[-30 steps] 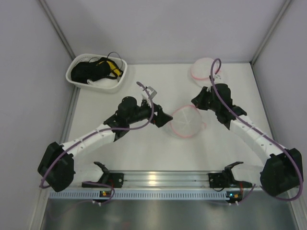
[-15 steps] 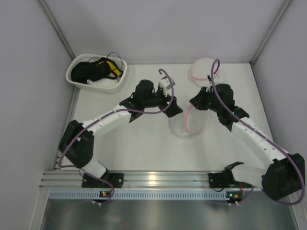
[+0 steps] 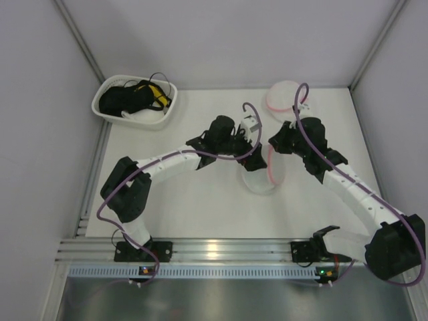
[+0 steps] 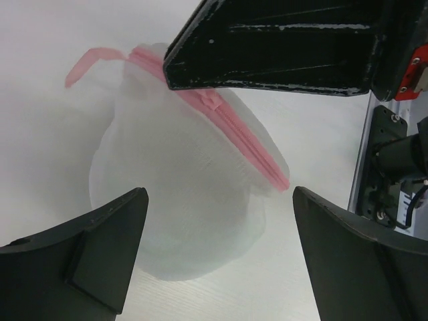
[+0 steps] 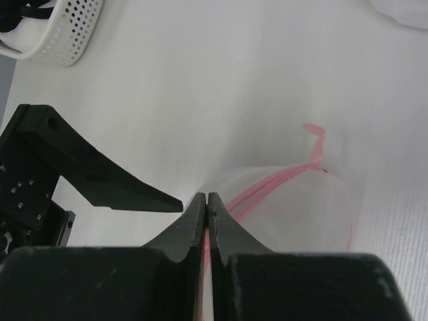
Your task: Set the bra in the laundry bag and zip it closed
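Top: left tool (image 3: 253,142) swung in from left, now beside laundry bag (image 3: 266,172), tipped on edge mid-desk (image 3: 200,200); left wrist: jaws wide apart, bag ahead between them; right wrist: right tool (image 5: 207,200) clamped on zipper rim (image 5: 267,182); bra not discernible; zipping looks pending.

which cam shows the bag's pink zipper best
Left wrist: the zipper runs close up, diagonally across the bag. Right wrist shows only a short stretch leading into the shut right gripper. Top shows just a small pink arc.
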`<state>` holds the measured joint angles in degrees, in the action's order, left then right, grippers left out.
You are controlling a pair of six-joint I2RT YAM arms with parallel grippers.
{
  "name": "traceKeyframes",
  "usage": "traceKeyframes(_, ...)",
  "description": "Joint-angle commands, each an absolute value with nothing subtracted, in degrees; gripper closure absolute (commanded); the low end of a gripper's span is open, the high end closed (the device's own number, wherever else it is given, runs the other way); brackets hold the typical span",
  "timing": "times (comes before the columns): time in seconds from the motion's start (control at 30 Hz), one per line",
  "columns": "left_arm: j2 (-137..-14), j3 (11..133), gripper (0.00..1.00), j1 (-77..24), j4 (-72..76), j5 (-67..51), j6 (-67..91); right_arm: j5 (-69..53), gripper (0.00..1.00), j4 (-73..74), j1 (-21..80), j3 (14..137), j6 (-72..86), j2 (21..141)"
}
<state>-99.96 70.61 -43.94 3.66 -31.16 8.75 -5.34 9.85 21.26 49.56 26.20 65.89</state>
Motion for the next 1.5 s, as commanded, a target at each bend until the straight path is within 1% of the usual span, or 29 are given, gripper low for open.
traceKeyframes(0.0, -97.13, 71.81, 0.05, -43.51, 6.06, -26.11, 13.43, -1.06, 1.00, 10.19, 21.71, 52.73, 27.07, 65.74)
traceKeyframes(0.03, -96.77, 71.81, 0.05, -43.51, 6.06, -23.06, 15.10, -0.62, 1.00, 10.28, 21.62, 52.73, 27.16, 65.92)
traceKeyframes(0.17, -95.01, 71.63, 0.05, -44.21, 7.20, -18.47, 22.40, -0.26, 1.00, 10.20, 21.80, 53.09, 28.04, 66.80)
traceKeyframes(0.3, -96.05, 71.89, 0.05, -47.45, 8.44, -14.07, 21.02, -0.70, 1.00, 9.06, 21.71, 53.17, 28.91, 67.24)
traceKeyframes(0.43, -100.10, 73.74, 0.07, -48.43, 8.96, -17.39, 18.47, -1.84, 1.00, 8.70, 21.80, 53.26, 29.00, 66.71)
traceKeyframes(0.5, -101.94, 73.83, 0.14, -48.43, 10.72, -19.24, 15.93, -1.93, 1.00, 8.70, 21.80, 53.26, 29.00, 66.53)
traceKeyframes(0.53, -102.65, 73.92, 0.18, -48.43, 10.90, -19.33, 14.95, -1.93, 1.00, 8.70, 21.71, 53.17, 29.00, 66.19)
traceKeyframes(0.57, -103.18, 74.18, 0.30, -48.43, 10.90, -19.34, 14.25, -1.93, 1.00, 8.79, 21.80, 53.17, 28.92, 66.09)
traceKeyframes(0.6, -104.05, 74.53, 0.38, -48.43, 11.07, -20.03, 13.11, -1.93, 1.00, 8.88, 21.88, 53.17, 28.83, 65.92)
traceKeyframes(0.67, -104.32, 74.09, 0.45, -48.34, 11.95, -20.48, 12.22, -1.93, 1.00, 8.88, 21.88, 53.00, 28.83, 65.57)
traceKeyframes(0.7, -104.33, 73.31, 0.54, -48.34, 13.08, -21.00, 11.52, -1.93, 1.00, 8.96, 21.80, 52.91, 28.74, 65.39)
traceKeyframes(0.77, -104.15, 72.60, 0.64, -48.34, 14.06, -20.22, 11.51, -1.76, 1.00, 8.96, 21.80, 52.82, 28.83, 65.13)
traceKeyframes(0.8, -104.06, 72.08, 0.75, -48.34, 14.32, -20.30, 11.86, -1.58, 1.00, 9.14, 21.80, 52.82, 28.83, 65.13)
traceKeyframes(0.83, -103.98, 71.98, 0.81, -48.25, 14.33, -20.22, 11.95, -1.58, 1.00, 9.23, 21.88, 53.00, 28.74, 64.87)
traceKeyframes(0.9, -103.36, 71.37, 0.97, -48.25, 14.76, -20.48, 12.65, -1.15, 1.00, 9.23, 21.88, 53.09, 29.00, 64.78)
traceKeyframes(0.93, -103.01, 71.02, 1.00, -48.25, 15.20, -20.30, 13.00, -0.88, 1.00, 9.05, 21.80, 53.00, 29.00, 64.69)
traceKeyframes(1.03, -100.82, 68.21, 1.00, -48.25, 17.83, -20.13, 13.80, 2.19, 1.00, 9.84, 21.80, 52.82, 29.18, 65.04)
traceKeyframes(1.27, -89.85, 53.81, 1.00, -48.25, 28.11, -14.16, 17.75, 7.03, 1.00, 10.11, 21.71, 51.16, 29.35, 65.39)
traceKeyframes(1.47, -81.58, 47.39, 1.00, -48.25, 28.30, -7.65, 20.03, 8.17, 1.00, 10.63, 20.39, 48.43, 30.23, 65.22)
